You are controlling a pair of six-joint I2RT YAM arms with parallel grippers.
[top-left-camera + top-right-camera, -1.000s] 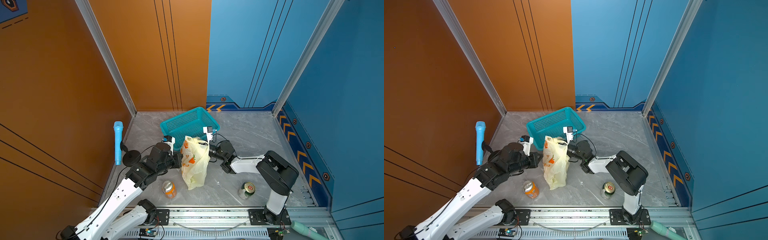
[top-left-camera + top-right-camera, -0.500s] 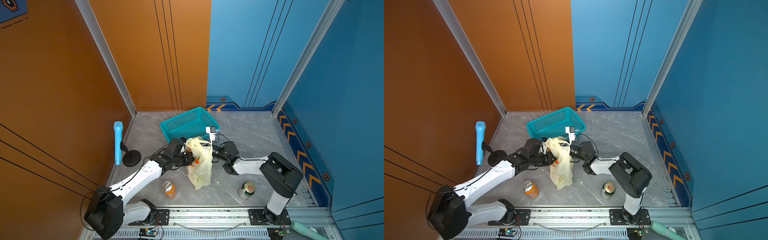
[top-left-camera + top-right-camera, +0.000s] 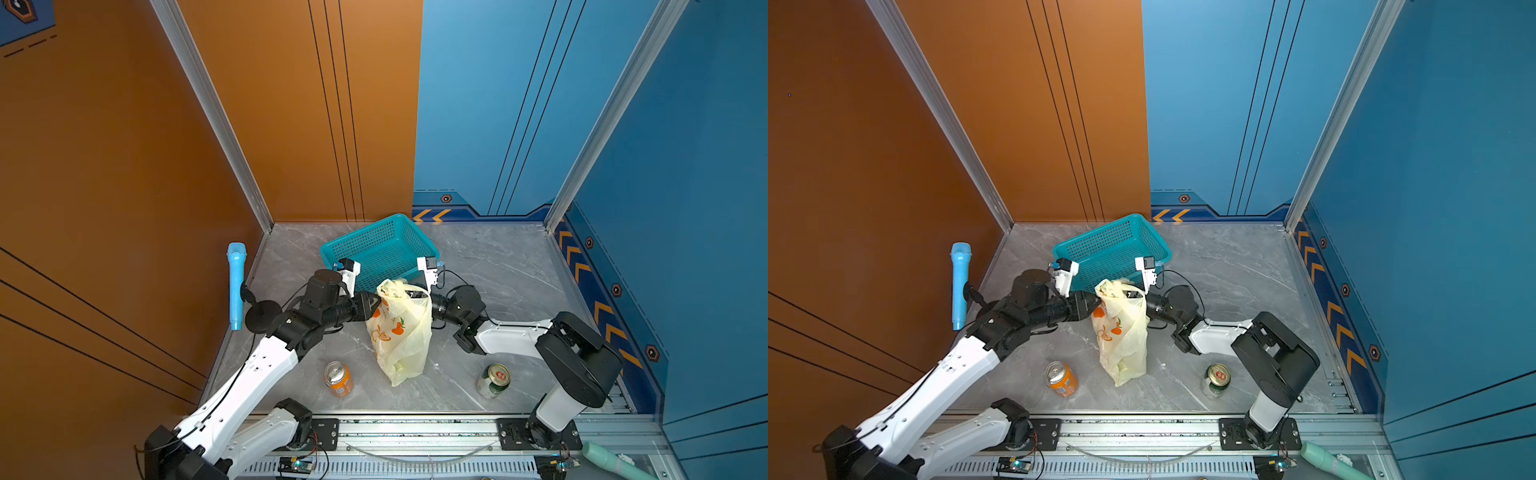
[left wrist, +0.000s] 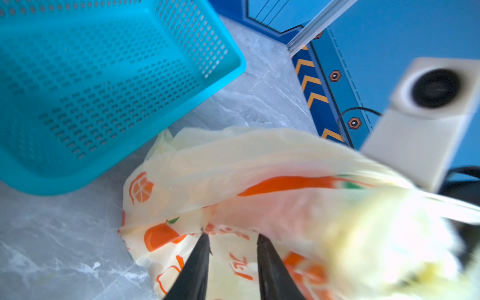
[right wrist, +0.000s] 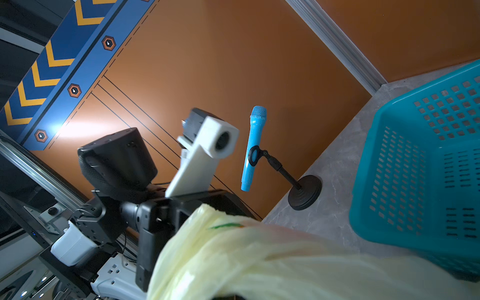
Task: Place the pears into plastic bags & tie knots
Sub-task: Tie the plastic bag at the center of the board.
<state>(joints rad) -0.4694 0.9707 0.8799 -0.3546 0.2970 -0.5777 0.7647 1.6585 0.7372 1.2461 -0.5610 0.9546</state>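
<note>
There, plastic bag (image 4: 207, 168) against left tool (image 4: 232, 237).

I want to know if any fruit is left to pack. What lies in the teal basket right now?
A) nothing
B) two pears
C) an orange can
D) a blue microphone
A: the teal basket shows only its bare mesh floor, in both top views and in the left wrist view.
</note>
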